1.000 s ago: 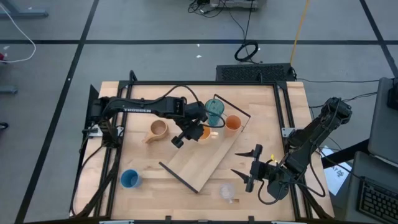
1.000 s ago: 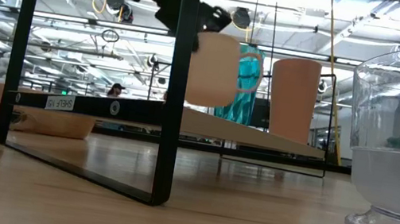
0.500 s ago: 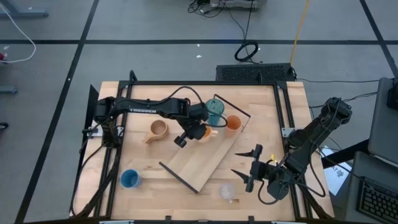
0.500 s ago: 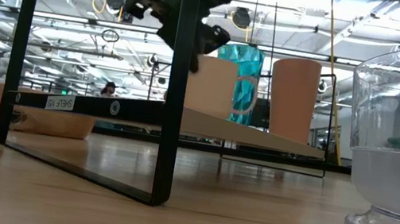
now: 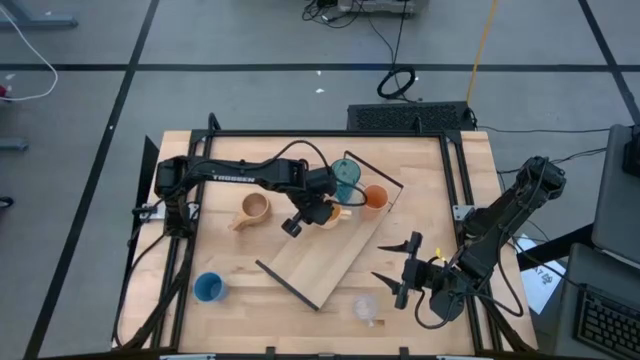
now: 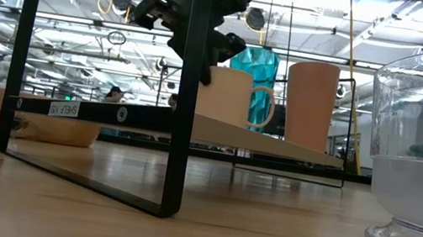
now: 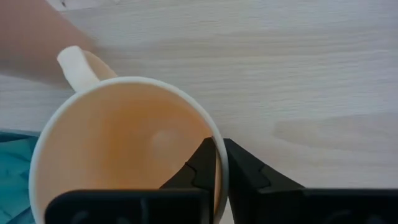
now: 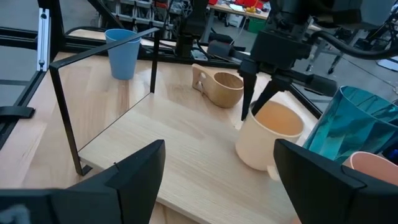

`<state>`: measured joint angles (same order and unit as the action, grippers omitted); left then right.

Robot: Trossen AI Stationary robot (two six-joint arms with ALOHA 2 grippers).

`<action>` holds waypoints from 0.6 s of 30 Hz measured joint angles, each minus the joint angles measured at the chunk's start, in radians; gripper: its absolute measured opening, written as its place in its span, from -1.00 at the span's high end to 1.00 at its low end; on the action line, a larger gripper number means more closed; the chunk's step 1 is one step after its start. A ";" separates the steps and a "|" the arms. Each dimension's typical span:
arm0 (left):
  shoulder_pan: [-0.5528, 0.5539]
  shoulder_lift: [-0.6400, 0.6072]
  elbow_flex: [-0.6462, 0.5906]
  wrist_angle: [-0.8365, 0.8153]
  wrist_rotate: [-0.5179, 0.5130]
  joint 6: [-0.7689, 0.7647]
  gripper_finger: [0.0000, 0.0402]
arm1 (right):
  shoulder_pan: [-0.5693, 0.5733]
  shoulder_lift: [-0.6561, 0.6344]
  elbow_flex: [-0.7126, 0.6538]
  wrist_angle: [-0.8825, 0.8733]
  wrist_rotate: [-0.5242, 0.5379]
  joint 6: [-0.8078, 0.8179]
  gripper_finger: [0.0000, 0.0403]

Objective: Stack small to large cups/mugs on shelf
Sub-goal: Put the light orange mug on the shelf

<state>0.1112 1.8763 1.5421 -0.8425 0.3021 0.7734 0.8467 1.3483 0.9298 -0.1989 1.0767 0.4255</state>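
Upright on the shelf (image 5: 330,250) and empty: orange mug (image 5: 329,213), handle toward 3 o'clock in the high view, teal tumbler (image 5: 345,180) just beyond at 1 o'clock, orange cup (image 5: 374,198) at 2 o'clock. Pinching the mug's near rim (one finger inside, one outside): left gripper (image 7: 216,167). Shelf's long axis running 7 to 1 o'clock. Waiting at the table's 4 o'clock corner, fingers spread and holding nothing: right gripper (image 5: 397,268).

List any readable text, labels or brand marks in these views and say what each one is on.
"TROSSEN": white lettering on the left arm in the high view; small, only just legible.
White sticker on the shelf front edge in the low view: dark characters, "SHELF" and a blurred number.
White papers beside the table in the high view: print too small to read.
The cups carry no visible lettering.
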 joint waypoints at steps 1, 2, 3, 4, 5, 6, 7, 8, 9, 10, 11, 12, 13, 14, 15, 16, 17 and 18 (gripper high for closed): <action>0.000 0.000 0.000 -0.002 0.000 0.002 0.89 | 0.000 0.000 0.000 0.000 0.000 0.000 -0.45; 0.000 0.000 0.000 -0.005 0.000 0.004 0.90 | 0.000 0.000 0.000 0.000 0.000 0.000 -0.45; 0.000 0.000 0.000 -0.011 0.001 0.008 0.90 | 0.000 0.000 0.000 0.000 0.000 0.000 -0.45; 0.000 0.000 0.000 -0.018 0.000 0.011 0.90 | 0.000 0.000 0.000 0.000 0.000 0.000 -0.45; 0.000 0.000 0.000 -0.024 0.001 0.012 0.90 | 0.000 0.000 0.000 0.000 0.000 0.000 -0.45; 0.000 -0.001 0.000 -0.028 0.001 0.011 0.88 | 0.000 0.000 0.000 0.000 0.000 0.000 -0.45; 0.000 -0.001 0.000 -0.031 0.001 0.010 0.86 | 0.000 0.000 0.000 0.000 0.000 0.000 -0.45; 0.000 -0.001 0.000 -0.035 0.001 0.005 0.84 | 0.000 0.000 0.000 0.000 0.000 0.000 -0.45; 0.000 -0.001 0.000 -0.037 0.001 0.002 0.81 | 0.000 0.000 0.000 0.000 -0.001 0.000 -0.45; 0.000 -0.001 0.000 -0.036 0.001 -0.001 0.78 | 0.000 0.000 0.000 0.000 -0.001 0.000 -0.45; 0.000 -0.001 0.000 -0.035 0.001 -0.006 0.74 | 0.000 0.000 0.000 0.000 -0.001 0.000 -0.45; 0.000 -0.001 0.000 -0.035 0.001 -0.010 0.71 | 0.000 0.000 0.000 0.000 -0.001 0.000 -0.45; 0.000 -0.001 0.000 -0.036 0.001 -0.018 0.68 | 0.000 0.000 0.000 0.000 -0.001 0.000 -0.45; 0.000 -0.001 0.000 -0.037 0.001 -0.023 0.65 | 0.000 0.000 0.000 0.000 -0.001 0.000 -0.45; 0.000 -0.001 -0.001 -0.039 0.001 -0.026 0.62 | 0.000 0.000 0.000 0.000 -0.001 0.000 -0.45; 0.000 -0.001 -0.001 -0.039 0.001 -0.029 0.60 | 0.000 0.000 0.000 0.000 -0.001 0.000 -0.45; 0.000 -0.001 -0.001 -0.038 0.001 -0.033 0.58 | 0.000 0.000 0.000 0.000 -0.001 0.000 -0.45; 0.000 -0.001 -0.001 -0.038 0.001 -0.035 0.57 | 0.000 0.000 0.000 0.000 -0.002 0.000 -0.45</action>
<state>0.1112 1.8755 1.5414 -0.8803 0.3031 0.7384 0.8467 1.3483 0.9298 -0.1989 1.0751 0.4255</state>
